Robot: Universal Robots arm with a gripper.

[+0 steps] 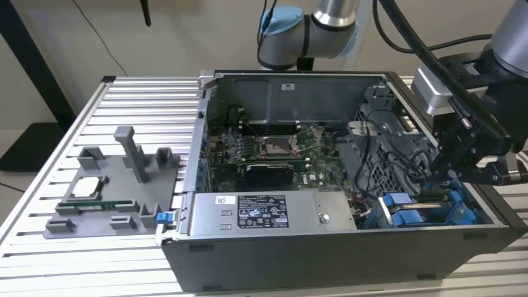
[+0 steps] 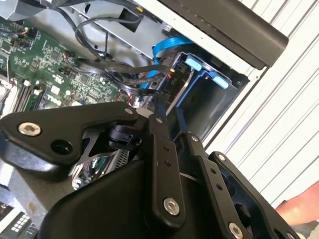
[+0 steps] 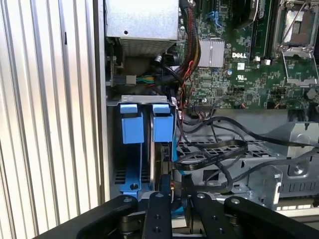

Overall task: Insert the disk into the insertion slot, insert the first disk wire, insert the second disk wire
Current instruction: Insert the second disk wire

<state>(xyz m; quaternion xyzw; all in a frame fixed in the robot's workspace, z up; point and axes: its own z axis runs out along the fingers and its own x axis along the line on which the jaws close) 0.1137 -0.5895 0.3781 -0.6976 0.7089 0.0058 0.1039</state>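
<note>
The disk (image 3: 160,160) stands edge-on in the insertion slot, between two bright blue carrier tabs (image 3: 162,124), at the case corner beside the power-supply box. In the exterior view the blue carriers (image 1: 406,213) sit at the case's near right corner, and my gripper (image 1: 452,179) reaches down just above them. In both wrist views my gripper (image 2: 167,112) (image 3: 174,191) has its fingers close together on a black wire connector (image 2: 172,82) at the disk's end. A blue flat wire (image 2: 164,47) curves above it.
The grey power-supply box (image 1: 272,213) lies along the case's front wall. The motherboard (image 1: 264,148) fills the case floor, and black cable bundles (image 3: 214,149) cross the drive cage. A grey fixture (image 1: 115,192) with small parts sits on the slatted table at the exterior view's left.
</note>
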